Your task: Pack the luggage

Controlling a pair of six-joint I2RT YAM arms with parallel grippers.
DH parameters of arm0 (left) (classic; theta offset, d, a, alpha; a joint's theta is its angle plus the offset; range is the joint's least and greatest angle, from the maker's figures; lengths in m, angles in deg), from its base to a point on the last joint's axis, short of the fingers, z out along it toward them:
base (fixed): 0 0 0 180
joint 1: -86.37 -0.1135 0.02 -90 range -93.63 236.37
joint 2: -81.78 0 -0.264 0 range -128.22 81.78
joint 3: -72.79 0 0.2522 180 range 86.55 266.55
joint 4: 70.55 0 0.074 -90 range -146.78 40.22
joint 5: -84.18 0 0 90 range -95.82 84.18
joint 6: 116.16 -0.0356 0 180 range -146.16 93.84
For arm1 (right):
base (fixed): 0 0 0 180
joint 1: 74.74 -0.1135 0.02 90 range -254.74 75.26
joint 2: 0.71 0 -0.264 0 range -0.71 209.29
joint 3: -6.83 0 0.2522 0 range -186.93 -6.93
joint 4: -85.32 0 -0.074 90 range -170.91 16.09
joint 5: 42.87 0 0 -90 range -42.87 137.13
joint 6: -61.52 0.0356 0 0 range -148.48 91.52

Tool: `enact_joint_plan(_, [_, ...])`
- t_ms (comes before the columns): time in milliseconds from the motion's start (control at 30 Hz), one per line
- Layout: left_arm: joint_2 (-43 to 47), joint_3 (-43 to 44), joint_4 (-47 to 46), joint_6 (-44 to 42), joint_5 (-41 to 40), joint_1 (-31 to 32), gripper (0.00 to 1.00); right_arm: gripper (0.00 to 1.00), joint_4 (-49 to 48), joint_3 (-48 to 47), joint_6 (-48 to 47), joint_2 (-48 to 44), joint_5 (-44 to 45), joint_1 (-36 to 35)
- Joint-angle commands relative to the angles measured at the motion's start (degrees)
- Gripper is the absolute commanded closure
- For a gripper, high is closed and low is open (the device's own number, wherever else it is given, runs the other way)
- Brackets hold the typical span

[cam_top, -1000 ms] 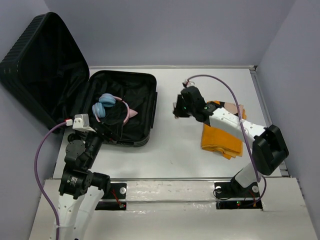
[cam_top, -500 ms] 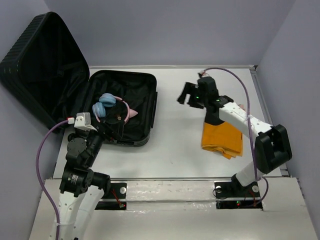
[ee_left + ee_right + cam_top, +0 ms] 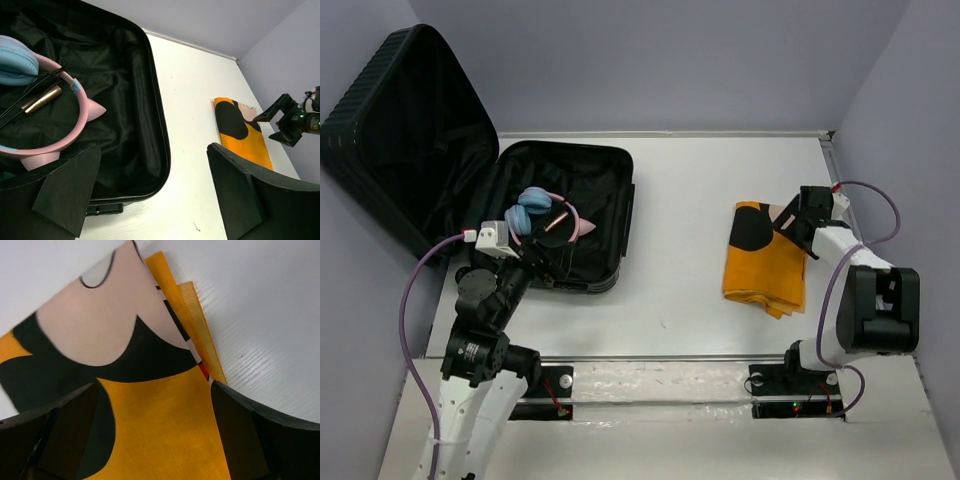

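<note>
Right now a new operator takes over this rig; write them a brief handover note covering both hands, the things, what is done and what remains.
Left hand: open, empty, over the near edge of the large black hard-shell suitcase, which lies open on the left.
Right hand: open, empty, above the folded orange-and-black cloth, which is outside the suitcase on the right.
Done: pink-and-blue cat-ear headphones lie in the suitcase.
Left: pack the cloth, close the suitcase.
</note>
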Motion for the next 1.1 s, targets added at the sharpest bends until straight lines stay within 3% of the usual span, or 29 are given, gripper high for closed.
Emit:
enact_joint_plan(0, [0.04,0.65,-2.95,-1.2,1.79,0.66,0.01,0.0,-0.18,-1.78,-0.56,6.96,-3.41,1.07])
enact_joint_plan(67, [0.13,0.65,-2.95,-1.28,1.88,0.92,0.01,0.0,-0.7,-3.36,-1.44,11.16,-13.31,1.07])
enact_joint_plan(100, [0.05,0.65,-2.95,-1.37,1.88,1.1,0.01,0.01,-1.31,-3.71,-2.05,12.41,-13.38,1.07])
enact_joint_plan(133, [-0.04,0.82,-2.87,-1.54,1.79,1.27,0.01,0.03,-3.14,-4.07,-2.75,13.73,-23.13,1.07])
enact_joint_plan(233, [-0.83,0.91,-3.22,-1.64,3.1,1.45,0.01,0.04,-6.32,-6.0,-4.33,17.34,-34.98,-3.03])
enact_joint_plan(333, [-3.28,1.53,-3.13,-1.2,7.74,1.62,0.01,0.04,-5.28,-10.55,-7.93,20.06,-35.88,-9.54])
enact_joint_plan(467, [-7.42,0.39,-6.64,3.45,18.04,1.89,0.01,0.0,-4.48,-13.39,-8.3,19.81,-34.83,-10.88])
enact_joint_plan(600, [-10.76,-0.76,-11.65,8.2,16.83,6.71,0.03,0.0,-4.39,-11.81,-8.38,13.06,-29.56,-10.88])
enact_joint_plan(667, [-15.06,1.08,-13.66,9.69,11.13,14.22,0.04,0.0,-4.92,-9.45,-7.95,7.19,-27.71,-10.88])
enact_joint_plan(733, [-21.38,4.33,-14.2,9.88,-0.19,21.45,0.04,0.0,-5.53,-7.68,-6.81,2.78,-26.57,-10.88])
enact_joint_plan(767, [-23.84,5.56,-14.12,9.62,-4.58,29.14,0.04,0.0,-5.71,-5.32,-6.45,-1.68,-26.39,-10.88])
enact_joint_plan(800, [-26.65,8.27,-14.03,9.53,-13.33,32.7,0.04,0.0,-5.97,-4.08,-5.93,-3.82,-26.21,-10.88])
enact_joint_plan(833, [-29.54,9.86,-13.94,9.27,-13.41,35.52,0.04,0.0,-5.97,-3.03,-5.49,-5.84,-25.95,-10.88])
enact_joint_plan(933, [-45.68,15.56,-13.85,9.09,-25.42,41.16,0.02,0.0,-6.15,3.12,-2.59,-13.29,-25.34,-10.88])
enact_joint_plan(1067, [-59.08,21.47,-14.21,8.39,-32.39,41.35,0.01,0.0,-5.8,11.73,-0.39,-21.58,-22.09,-10.88])
